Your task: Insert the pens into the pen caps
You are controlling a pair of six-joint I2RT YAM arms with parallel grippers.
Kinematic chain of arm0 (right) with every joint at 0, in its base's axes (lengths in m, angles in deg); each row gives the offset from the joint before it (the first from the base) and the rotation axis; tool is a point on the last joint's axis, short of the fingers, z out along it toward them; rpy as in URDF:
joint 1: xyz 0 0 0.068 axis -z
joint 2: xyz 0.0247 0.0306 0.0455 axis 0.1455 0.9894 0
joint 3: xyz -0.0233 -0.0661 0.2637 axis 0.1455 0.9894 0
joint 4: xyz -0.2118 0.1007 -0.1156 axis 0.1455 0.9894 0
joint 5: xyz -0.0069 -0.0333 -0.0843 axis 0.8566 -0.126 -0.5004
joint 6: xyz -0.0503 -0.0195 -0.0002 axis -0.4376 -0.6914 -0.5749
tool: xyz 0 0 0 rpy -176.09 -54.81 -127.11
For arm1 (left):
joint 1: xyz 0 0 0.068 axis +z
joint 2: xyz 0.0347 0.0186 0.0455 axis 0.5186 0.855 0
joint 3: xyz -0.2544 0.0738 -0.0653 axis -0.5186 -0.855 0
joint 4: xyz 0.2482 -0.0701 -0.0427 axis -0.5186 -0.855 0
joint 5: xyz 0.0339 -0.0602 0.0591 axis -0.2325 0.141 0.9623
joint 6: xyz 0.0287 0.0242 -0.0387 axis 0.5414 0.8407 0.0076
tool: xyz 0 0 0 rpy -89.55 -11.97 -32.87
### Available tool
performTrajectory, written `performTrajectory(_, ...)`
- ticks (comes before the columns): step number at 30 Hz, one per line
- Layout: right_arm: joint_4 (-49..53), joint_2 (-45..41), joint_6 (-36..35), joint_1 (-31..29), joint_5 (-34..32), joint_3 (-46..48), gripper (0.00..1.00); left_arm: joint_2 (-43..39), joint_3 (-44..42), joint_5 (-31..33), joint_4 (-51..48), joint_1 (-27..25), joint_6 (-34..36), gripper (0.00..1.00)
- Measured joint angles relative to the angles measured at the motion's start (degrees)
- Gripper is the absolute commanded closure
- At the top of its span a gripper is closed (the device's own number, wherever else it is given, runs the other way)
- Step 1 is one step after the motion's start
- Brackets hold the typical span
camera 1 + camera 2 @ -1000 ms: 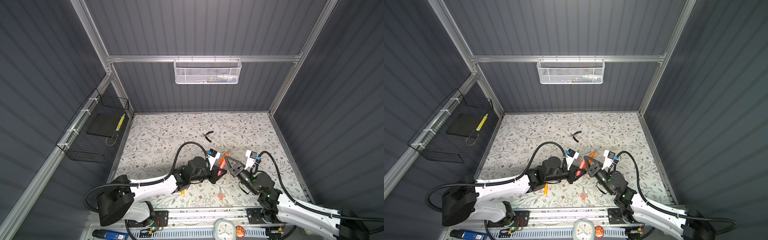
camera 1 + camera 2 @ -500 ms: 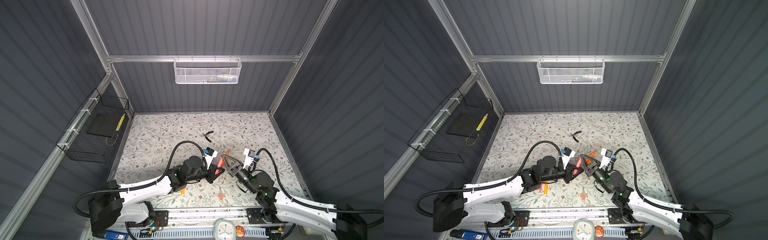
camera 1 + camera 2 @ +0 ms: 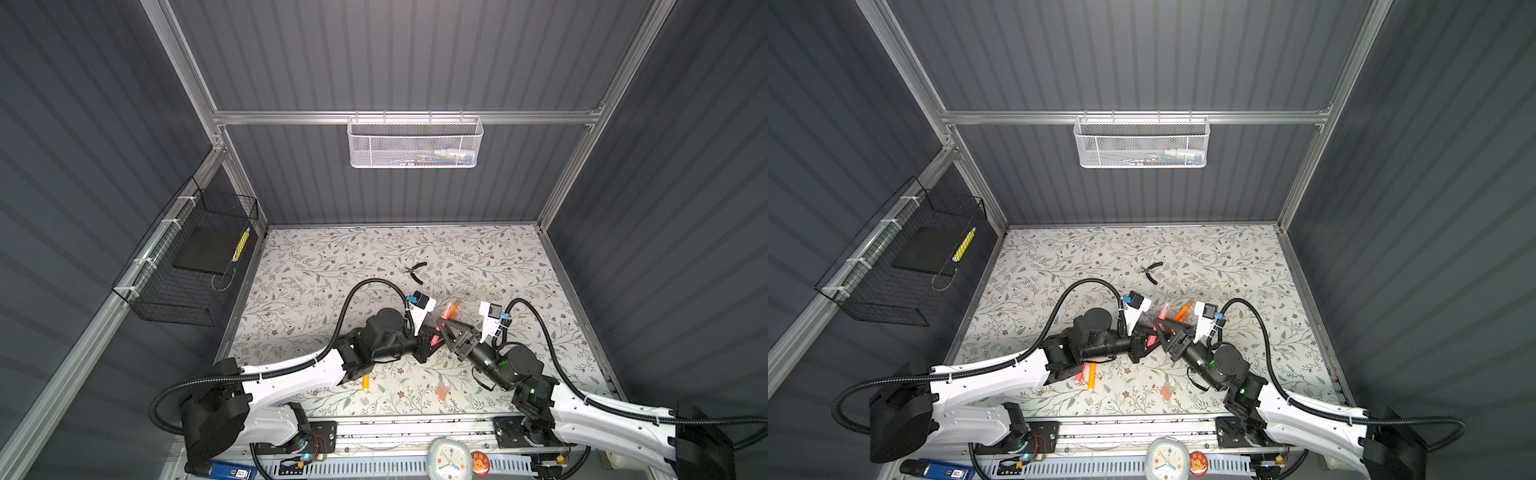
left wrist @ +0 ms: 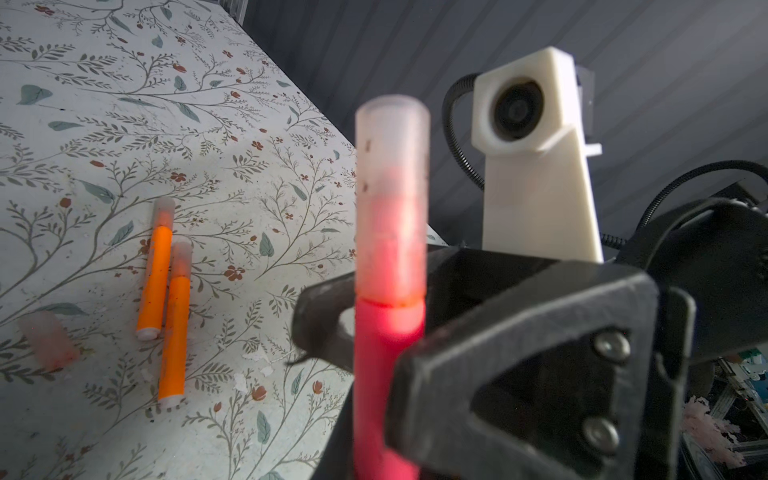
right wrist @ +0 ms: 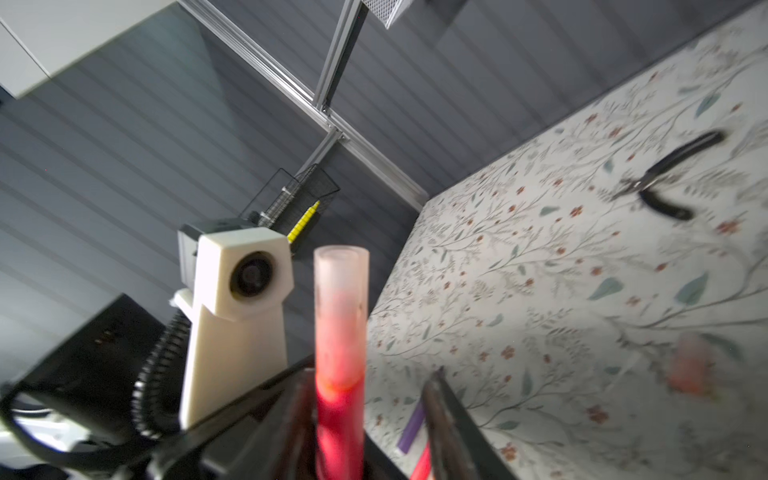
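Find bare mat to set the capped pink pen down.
Free: far strip between pliers and back wall; left side beyond the left arm's cable. Crowded: centre around left gripper and right gripper; near edge holds orange pen and loose cap.

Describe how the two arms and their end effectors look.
The left arm and right arm: white shells, black joints, a black ribbed cable looping to each wrist. White camera housings with blue plugs sit there. The left end effector and right end effector are black; the right's fingers are triangular frames with screws.
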Motion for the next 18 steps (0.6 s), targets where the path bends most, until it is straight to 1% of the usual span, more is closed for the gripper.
performTrajectory(2,1.14,-1.55,-0.11,0.0,-0.17,0.61,0.3,-0.04,0.02,0.26,0.26,0.0,0.28,1.0)
performTrajectory(5,2.78,-3.52,-0.39,-0.02,-0.42,1.57,0.26,-0.24,0.02,1.11,-0.07,0.0,0.87,1.0)
performTrajectory(14,8.41,-11.87,-1.4,-0.04,-1.16,3.58,0.17,-2.86,0.0,5.7,-2.45,0.0,3.65,1.0)
performTrajectory(18,14.56,-17.62,-2.86,-0.02,-2.93,2.86,0.15,-2.97,-0.07,7.21,-3.82,-0.17,5.88,1.0)
